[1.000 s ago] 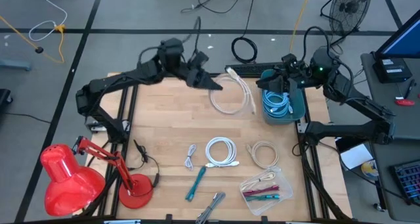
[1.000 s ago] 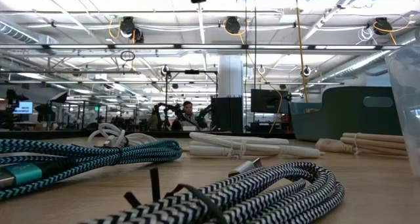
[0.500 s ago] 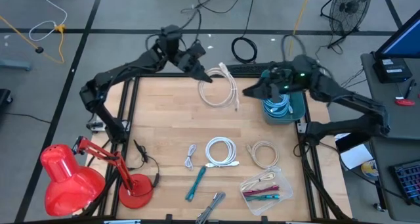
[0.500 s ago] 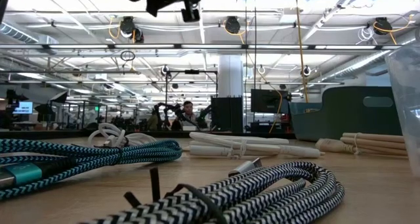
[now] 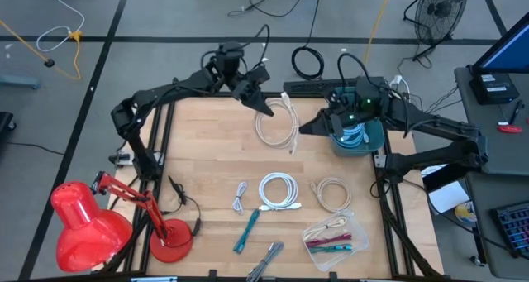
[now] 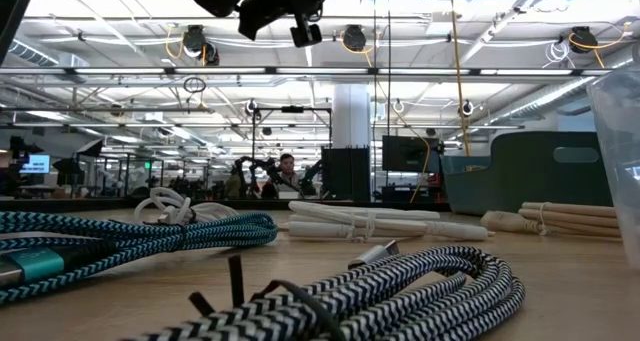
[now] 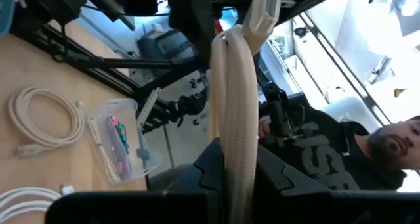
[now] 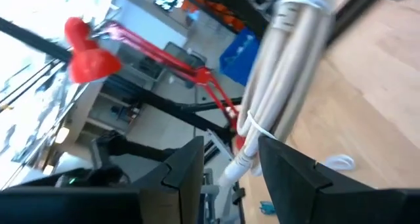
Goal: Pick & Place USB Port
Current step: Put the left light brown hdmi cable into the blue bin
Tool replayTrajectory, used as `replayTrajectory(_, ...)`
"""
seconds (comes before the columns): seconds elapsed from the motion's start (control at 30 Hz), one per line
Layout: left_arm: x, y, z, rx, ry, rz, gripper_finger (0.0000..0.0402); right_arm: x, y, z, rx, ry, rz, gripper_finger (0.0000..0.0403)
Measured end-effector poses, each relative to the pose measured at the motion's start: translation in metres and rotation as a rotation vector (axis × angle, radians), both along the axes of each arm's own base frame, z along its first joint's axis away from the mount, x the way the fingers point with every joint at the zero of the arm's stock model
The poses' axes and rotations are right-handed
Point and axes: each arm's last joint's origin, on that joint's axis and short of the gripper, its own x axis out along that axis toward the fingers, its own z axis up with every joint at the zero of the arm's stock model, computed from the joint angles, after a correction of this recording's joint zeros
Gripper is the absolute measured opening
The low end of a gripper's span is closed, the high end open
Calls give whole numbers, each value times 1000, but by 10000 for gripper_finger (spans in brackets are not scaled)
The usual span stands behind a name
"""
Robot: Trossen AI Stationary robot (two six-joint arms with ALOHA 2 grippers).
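Observation:
A white USB cable, coiled in a long loop point(image 5: 278, 121), hangs from my left gripper point(image 5: 263, 102) above the far middle of the table. In the left wrist view the bundle point(image 7: 230, 106) runs out ahead of the shut fingers. My right gripper point(image 5: 307, 126) sits at the loop's right side, just left of the teal bin point(image 5: 374, 138). In its wrist view it is open point(image 8: 233, 178), with the tied bundle point(image 8: 282, 86) and its plug end between the two fingers. Whether they touch it does not show. My left gripper pinches the white cable bundle between its two fingers point(image 7: 205, 178), several strands together, near one end of the loop point(image 7: 231, 159). The bundle lies along the fingers and stretches out ahead of them. It is lifted clear, with the table far below.
Blue cables point(image 5: 350, 133) fill the teal bin. On the near half lie a white coil point(image 5: 278, 191), a beige coil point(image 5: 333, 193), a small grey cable point(image 5: 240, 198), a teal cable point(image 5: 246, 231) and a clear plastic box of cables point(image 5: 335, 236). A red lamp point(image 5: 91, 220) stands near left.
My right gripper has left its place over the teal bin and moved toward the table's left, up to the hanging white cable. My left gripper has shifted slightly right and turned while keeping its hold; the cable's loop has swung in and now hangs narrower.

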Motion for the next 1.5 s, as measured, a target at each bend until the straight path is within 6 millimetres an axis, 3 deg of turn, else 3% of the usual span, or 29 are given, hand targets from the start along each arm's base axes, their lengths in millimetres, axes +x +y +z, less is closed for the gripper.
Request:
replayTrajectory(0.23, 8, -19, 1, 3, -3, -49, 20, -3, -4, -17, 4, 164, -54, 189)
replayTrajectory(0.47, 11, -29, 1, -4, 11, -77, 12, -4, -4, -17, -17, 160, -49, 229)
replayTrajectory(0.97, 2, -33, 11, -9, 17, -83, 11, -26, 1, -14, -34, 201, -8, 234)
replayTrajectory(1.13, 3, -36, 12, -6, 12, -86, 11, -18, -2, -11, -58, 153, -31, 235)
replayTrajectory(1.5, 4, -36, 10, -11, 19, -94, 11, 5, -9, -26, -71, 195, -9, 238)
